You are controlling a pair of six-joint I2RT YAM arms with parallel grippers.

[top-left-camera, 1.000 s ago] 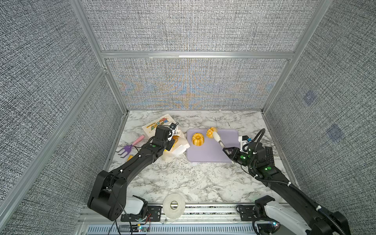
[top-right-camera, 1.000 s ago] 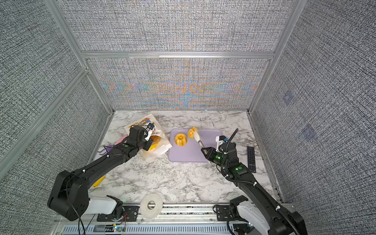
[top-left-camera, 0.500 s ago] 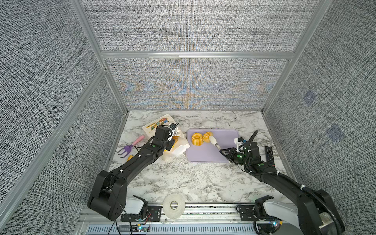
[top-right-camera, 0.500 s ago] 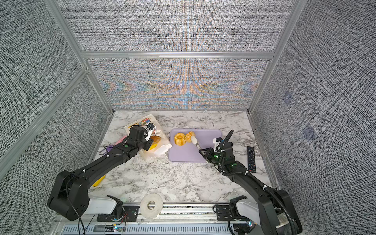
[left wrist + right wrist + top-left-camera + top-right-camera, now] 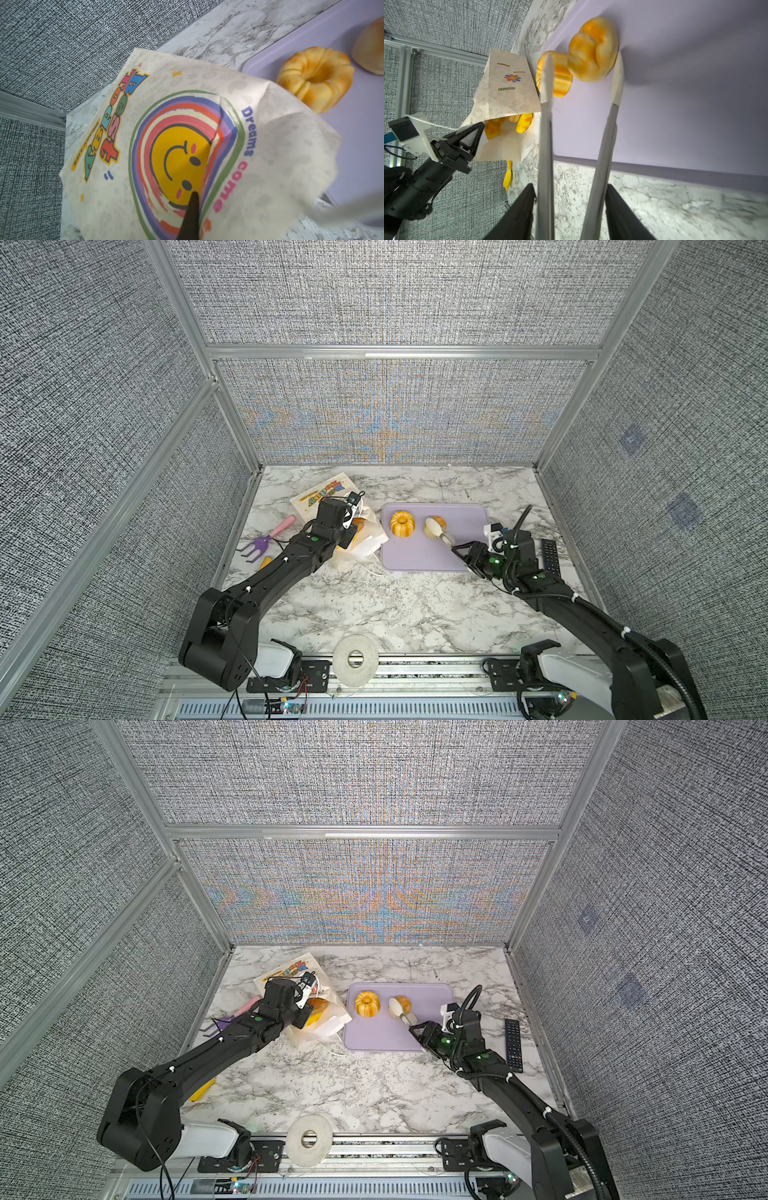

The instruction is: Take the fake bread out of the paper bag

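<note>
The paper bag (image 5: 320,499) (image 5: 291,973) lies on its side at the left, mouth toward the purple tray (image 5: 415,556). My left gripper (image 5: 353,531) (image 5: 194,197) is shut on the paper at the mouth. Fake bread (image 5: 508,123) shows inside the mouth. On the tray lie a fluted ring bun (image 5: 402,524) (image 5: 315,76) and a twisted bun (image 5: 404,1003) (image 5: 593,49). My right gripper (image 5: 459,549) (image 5: 570,187) is open around grey tongs (image 5: 546,124). The tongs' cream tips stand spread, with the twisted bun between them.
A black remote control (image 5: 550,556) lies right of the tray. A purple toy fork (image 5: 259,545) and a yellow toy shovel (image 5: 201,1090) lie by the left wall. A tape roll (image 5: 355,657) sits at the front edge. Mesh walls enclose three sides.
The right gripper widened and the tongs sprang apart. The twisted bun came down onto the tray beside the ring bun. The left arm kept still on the bag.
</note>
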